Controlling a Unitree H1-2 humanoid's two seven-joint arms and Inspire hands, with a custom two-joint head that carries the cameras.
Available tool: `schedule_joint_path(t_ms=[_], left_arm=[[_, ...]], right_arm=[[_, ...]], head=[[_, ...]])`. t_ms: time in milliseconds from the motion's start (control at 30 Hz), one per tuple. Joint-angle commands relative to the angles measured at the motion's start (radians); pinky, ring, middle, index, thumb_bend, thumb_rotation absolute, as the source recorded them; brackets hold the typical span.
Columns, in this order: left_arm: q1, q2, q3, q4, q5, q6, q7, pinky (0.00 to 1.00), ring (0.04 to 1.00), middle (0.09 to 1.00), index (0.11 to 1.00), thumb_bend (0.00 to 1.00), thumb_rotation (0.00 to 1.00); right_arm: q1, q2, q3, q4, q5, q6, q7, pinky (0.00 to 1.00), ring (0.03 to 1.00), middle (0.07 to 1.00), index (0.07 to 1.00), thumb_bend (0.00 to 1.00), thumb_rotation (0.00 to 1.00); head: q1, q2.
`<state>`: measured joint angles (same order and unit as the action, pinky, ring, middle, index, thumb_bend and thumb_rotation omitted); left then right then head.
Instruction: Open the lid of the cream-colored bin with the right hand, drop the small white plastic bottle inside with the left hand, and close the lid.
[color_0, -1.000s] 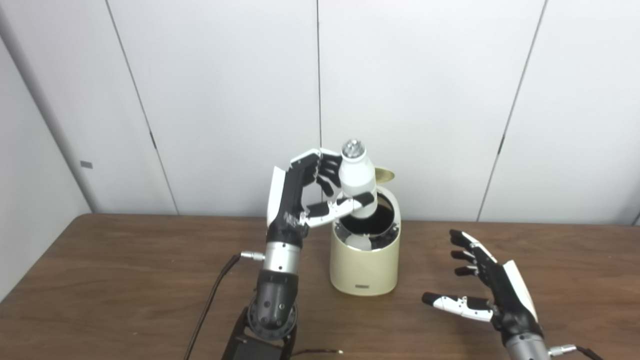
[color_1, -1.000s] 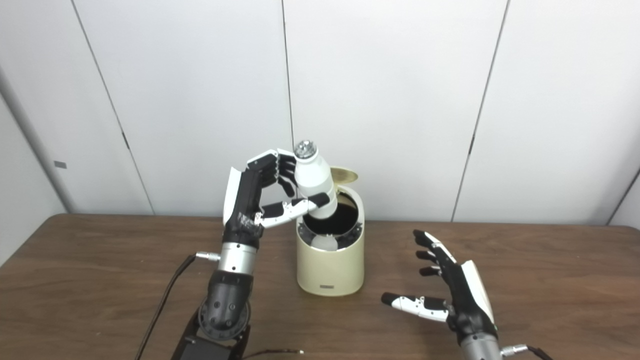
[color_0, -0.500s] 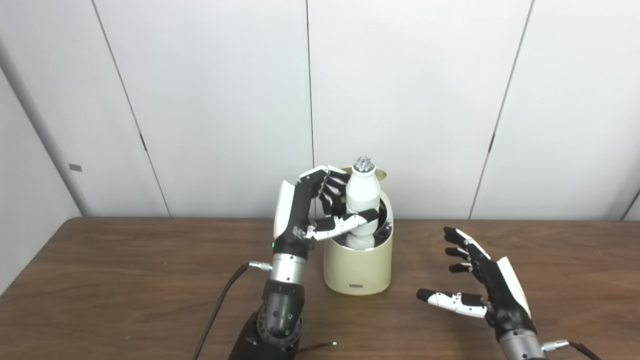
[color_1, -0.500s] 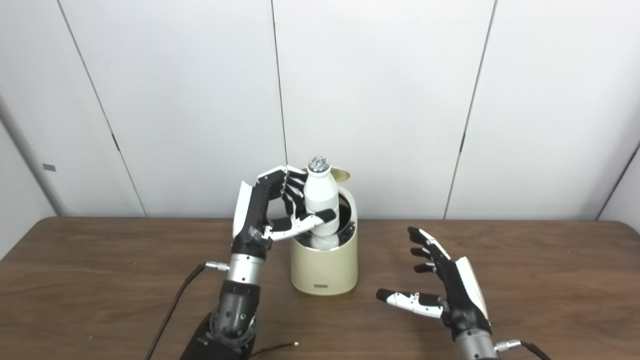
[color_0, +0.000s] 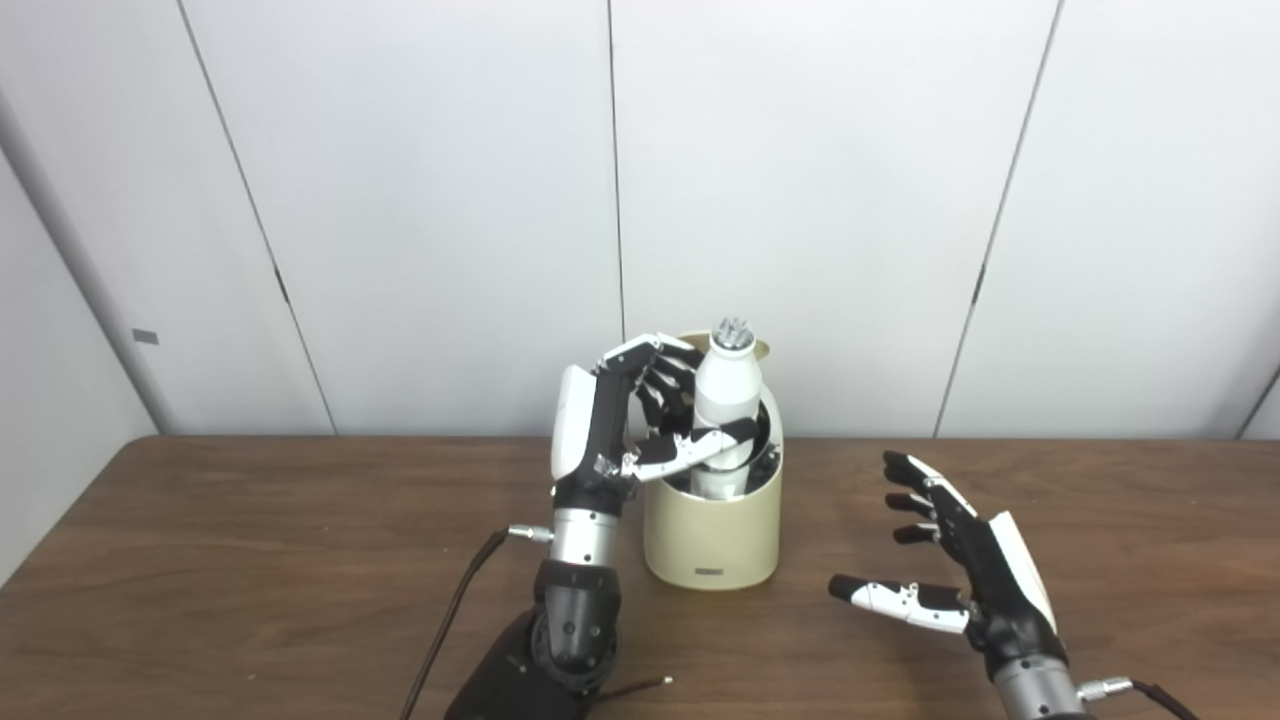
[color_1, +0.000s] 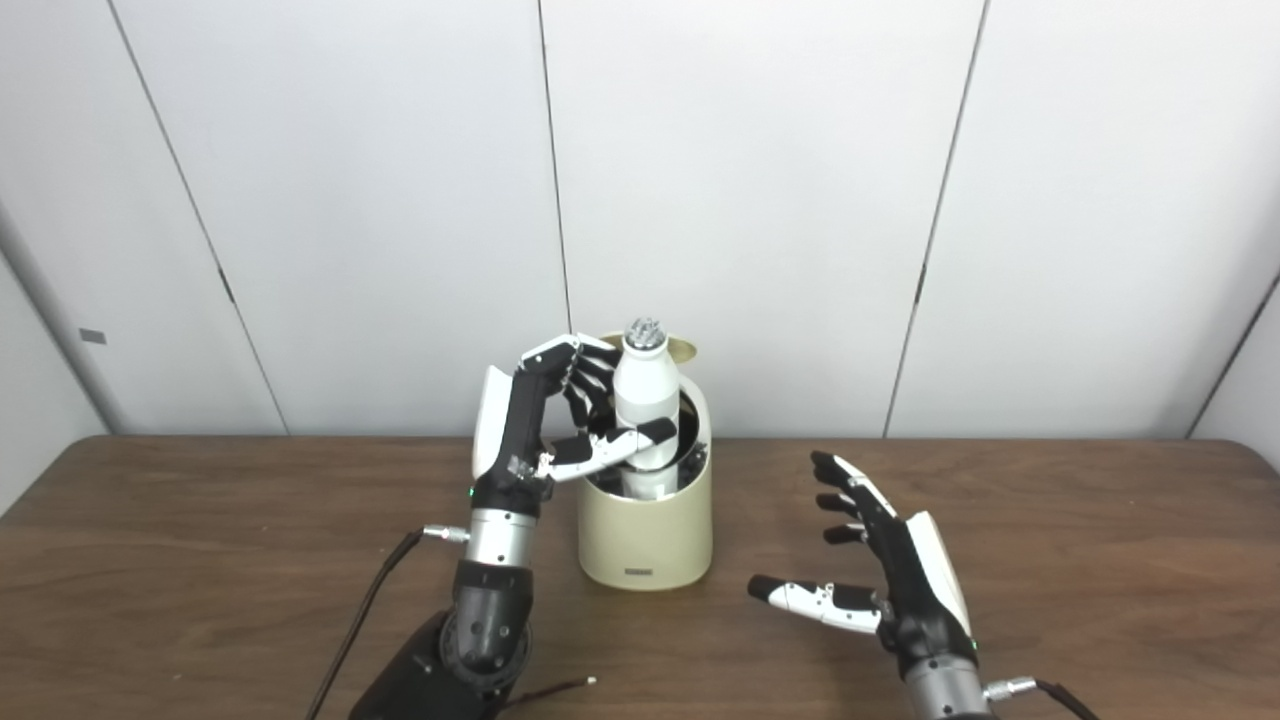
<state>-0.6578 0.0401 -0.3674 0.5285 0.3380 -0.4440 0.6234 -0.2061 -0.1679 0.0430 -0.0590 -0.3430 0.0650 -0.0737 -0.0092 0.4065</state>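
The cream-colored bin (color_0: 712, 535) stands on the table's middle with its lid (color_0: 757, 349) tipped up behind the opening. My left hand (color_0: 625, 425) is shut on the small white plastic bottle (color_0: 727, 392), which stands upright with its lower end down inside the bin's mouth and its cap (color_0: 734, 334) above the rim. The thumb crosses the bottle's front. My right hand (color_0: 955, 570) hovers open over the table to the right of the bin, apart from it. The same bin (color_1: 647, 530) and bottle (color_1: 646, 395) show in the right eye view.
A brown wooden table (color_0: 250, 560) runs across the picture, backed by white wall panels (color_0: 800, 200). A dark cable (color_0: 450, 620) trails from my left wrist toward the front edge. Another cable leaves my right wrist (color_0: 1130, 687) at the bottom right.
My left hand has lowered the bottle from above the bin's rim until its lower end sits inside the opening. The camera has shifted. The right hand stays open in place.
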Motion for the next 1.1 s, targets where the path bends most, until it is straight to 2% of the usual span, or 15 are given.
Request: schedule_joint_path(t_ms=[0, 167, 300, 567, 767, 967, 1067], left_arm=[[-0.070, 0.019, -0.034, -0.004, -0.004, -0.026, 0.057, 0.18, 0.327, 0.401, 0.493, 0.52, 0.00], [-0.097, 0.067, -0.144, 0.018, -0.020, -0.026, 0.144, 0.24, 0.382, 0.445, 0.487, 0.53, 0.00], [-0.116, 0.098, -0.218, 0.040, -0.050, -0.026, 0.180, 0.27, 0.417, 0.506, 0.462, 0.52, 0.00], [-0.147, 0.130, -0.331, 0.086, -0.053, -0.026, 0.277, 0.30, 0.428, 0.516, 0.456, 0.52, 0.00], [-0.165, 0.147, -0.400, 0.121, -0.057, -0.026, 0.336, 0.26, 0.411, 0.504, 0.468, 0.52, 0.00], [-0.164, 0.154, -0.427, 0.155, -0.087, -0.026, 0.332, 0.28, 0.430, 0.499, 0.471, 0.52, 0.00], [-0.171, 0.163, -0.463, 0.178, -0.062, -0.026, 0.370, 0.28, 0.421, 0.499, 0.470, 0.52, 0.00]], right_arm=[[-0.024, -0.002, -0.005, -0.030, -0.005, -0.048, -0.016, 0.66, 0.803, 0.860, 0.858, 0.72, 0.24], [-0.024, -0.002, -0.008, -0.028, 0.000, -0.048, -0.015, 0.67, 0.804, 0.859, 0.857, 0.72, 0.25], [-0.024, -0.004, -0.009, -0.026, 0.005, -0.051, -0.012, 0.67, 0.807, 0.859, 0.856, 0.72, 0.26], [-0.025, -0.007, -0.013, -0.024, 0.007, -0.054, -0.012, 0.68, 0.806, 0.857, 0.856, 0.73, 0.25], [-0.025, -0.010, -0.019, -0.026, 0.018, -0.052, -0.002, 0.67, 0.814, 0.865, 0.863, 0.72, 0.24], [-0.025, -0.009, -0.018, -0.031, 0.011, -0.050, -0.005, 0.67, 0.809, 0.860, 0.858, 0.72, 0.23], [-0.024, -0.009, -0.018, -0.032, 0.012, -0.048, -0.003, 0.68, 0.812, 0.860, 0.858, 0.72, 0.23]], head=[[-0.001, 0.002], [-0.002, 0.004], [-0.002, 0.004], [-0.001, 0.010], [0.002, 0.011], [0.001, 0.011], [0.003, 0.012]])
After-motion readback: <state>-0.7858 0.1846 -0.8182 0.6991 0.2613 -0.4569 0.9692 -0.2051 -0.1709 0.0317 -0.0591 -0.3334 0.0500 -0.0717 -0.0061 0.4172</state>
